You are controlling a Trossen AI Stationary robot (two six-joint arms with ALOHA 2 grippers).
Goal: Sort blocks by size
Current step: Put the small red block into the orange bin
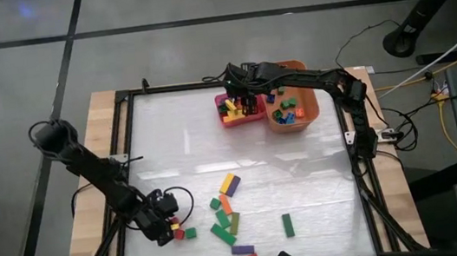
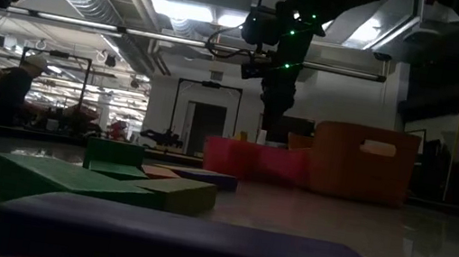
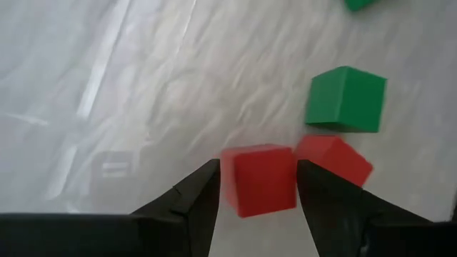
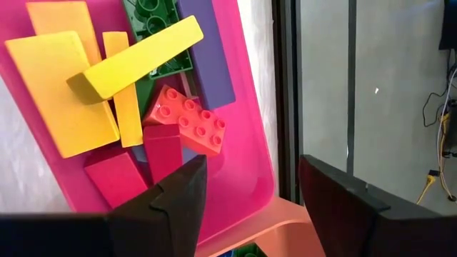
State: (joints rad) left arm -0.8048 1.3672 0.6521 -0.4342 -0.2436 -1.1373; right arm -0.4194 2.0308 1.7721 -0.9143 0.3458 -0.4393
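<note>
My left gripper [image 1: 167,225] is low at the table's near left, part open over a small red cube [image 3: 258,178]. A second red cube [image 3: 334,158] and a green cube [image 3: 346,98] rest on the table just beyond it. My right gripper [image 1: 243,102] hangs open and empty over the pink tray [image 1: 229,119] at the far middle; it also shows in the low view [image 2: 274,108]. The tray [image 4: 250,143] holds long yellow, red, purple and studded blocks, and a yellow bar [image 4: 136,61] lies tilted on top. Loose bars [image 1: 228,220] lie at the near middle. My left gripper is lined up to pinch the red cube's two opposite side faces [image 3: 227,182] between its two fingers. The fingers [image 3: 203,193] come slanting down from the table's left side. Whether the cube stands on the table or is lifted a little, I cannot tell.
An orange tub [image 1: 307,111] with small cubes stands right of the pink tray, touching it. A lone green bar [image 1: 288,225] lies at the near right. Purple and red bars [image 1: 244,255] lie by the near edge. A black frame [image 1: 123,123] rims the table. A person [image 2: 6,95] shows far behind.
</note>
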